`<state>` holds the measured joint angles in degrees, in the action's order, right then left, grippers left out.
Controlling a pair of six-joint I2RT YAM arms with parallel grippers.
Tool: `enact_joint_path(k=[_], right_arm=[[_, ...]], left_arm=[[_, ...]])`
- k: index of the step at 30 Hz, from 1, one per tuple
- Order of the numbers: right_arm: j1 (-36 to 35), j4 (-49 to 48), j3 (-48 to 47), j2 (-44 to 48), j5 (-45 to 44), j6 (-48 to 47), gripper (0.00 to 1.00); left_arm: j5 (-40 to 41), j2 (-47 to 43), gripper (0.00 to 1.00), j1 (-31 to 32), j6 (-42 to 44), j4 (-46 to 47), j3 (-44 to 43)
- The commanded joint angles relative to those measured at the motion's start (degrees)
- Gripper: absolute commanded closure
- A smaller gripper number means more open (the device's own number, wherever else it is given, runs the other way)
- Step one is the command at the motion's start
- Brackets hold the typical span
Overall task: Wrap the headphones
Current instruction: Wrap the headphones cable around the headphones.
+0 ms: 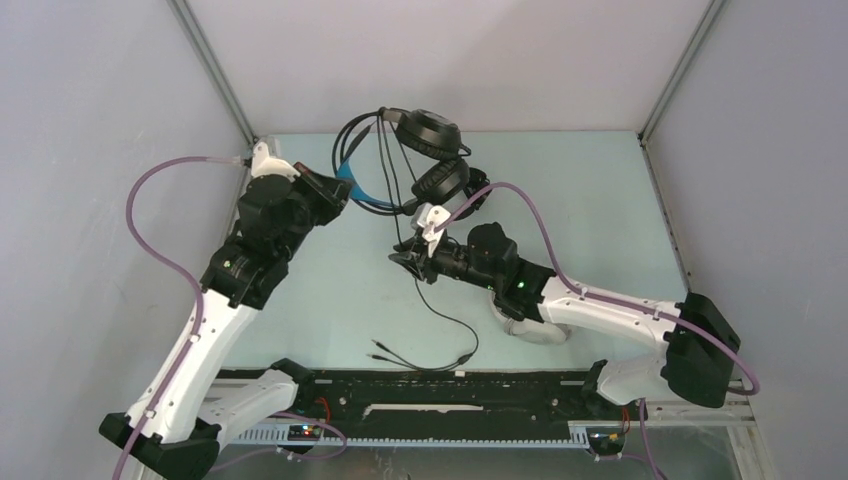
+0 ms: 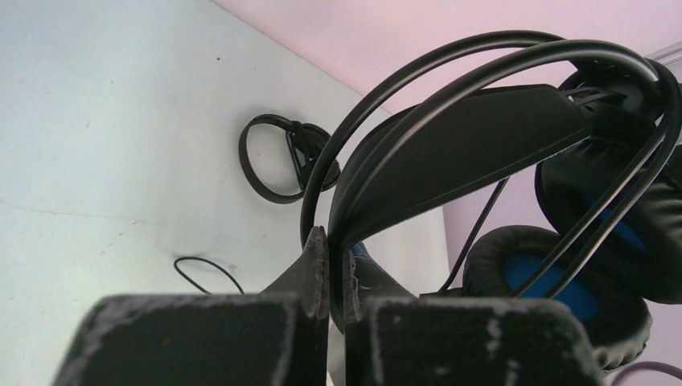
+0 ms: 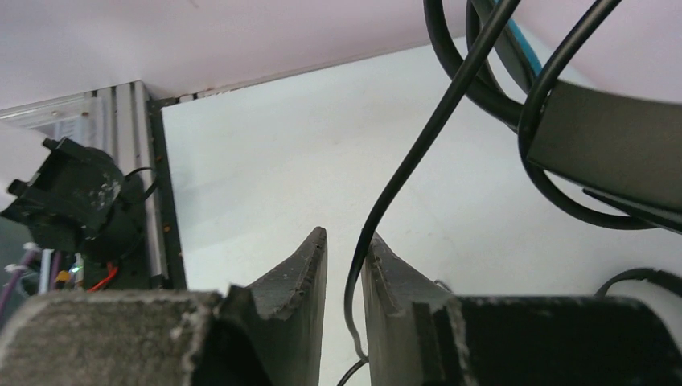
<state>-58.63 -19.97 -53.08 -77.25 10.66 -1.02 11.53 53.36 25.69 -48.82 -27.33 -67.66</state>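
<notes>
Held clear of the surface [image 1: 590, 200] at the far middle: the headphones [image 1: 430, 135], hung by the headband alone, nipped flat in the tightly closed left end effector [image 2: 336, 259]. With the blue-lined ear cups dangling to one side of that thin pinch, probably a top-heavy hold.

From there, down along the cable [image 1: 441, 312]: threaded between the fingers of the right end effector [image 3: 344, 249], parted a little and not clamped, merely straddling the cord with a gap on both sides. Further down, slack across the surface to the plugs [image 1: 380, 350], just short of the front rail [image 1: 450, 385].

Likely trouble from here:
- Losing the cord out of that loose gap on any sideways sweep, and so winding nothing.
- Closing off-line and pinching air beside the cord.
- Once clamped, pulling too hard and twisting or dragging the headband out of the left pinch, with a drop to follow.
- Snagging the trailing loop or plugs on the rail, or tangling with the purple hose [image 1: 530, 215] close by.

Safer, by this reading: clamp lightly, allow sliding, wind with little tension.
</notes>
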Motion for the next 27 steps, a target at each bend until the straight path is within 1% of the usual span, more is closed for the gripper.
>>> enact_joint_path(k=[1,6,9,13,17,27], right_arm=[[-0.28,-11.85,0.43,-3.0,-1.09,-5.14,0.74],[-0.31,-20.22,3.17,-6.11,-3.12,-5.22,0.74],[-0.28,-23.92,4.05,-7.91,-3.37,-5.53,0.71],[-0.32,-26.9,4.24,-10.47,-3.41,-6.01,0.66],[0.13,-30.02,4.83,-12.94,-3.95,-5.48,0.66],[2.63,-37.44,5.36,-22.11,-3.57,-0.8,0.64]], left_arm=[[-2.12,-1.76,1.0,-0.38,-4.05,4.37,-7.14],[-2.1,-1.69,1.0,-0.38,-3.74,2.92,-9.43],[-2.26,-1.55,1.0,-0.38,-3.68,2.2,-10.77],[-2.28,-1.53,1.0,-0.38,-3.65,1.71,-11.91],[-2.34,-1.49,1.0,-0.38,-3.7,1.25,-12.59],[-2.45,-1.77,1.0,-0.38,-3.54,0.32,-13.89]])
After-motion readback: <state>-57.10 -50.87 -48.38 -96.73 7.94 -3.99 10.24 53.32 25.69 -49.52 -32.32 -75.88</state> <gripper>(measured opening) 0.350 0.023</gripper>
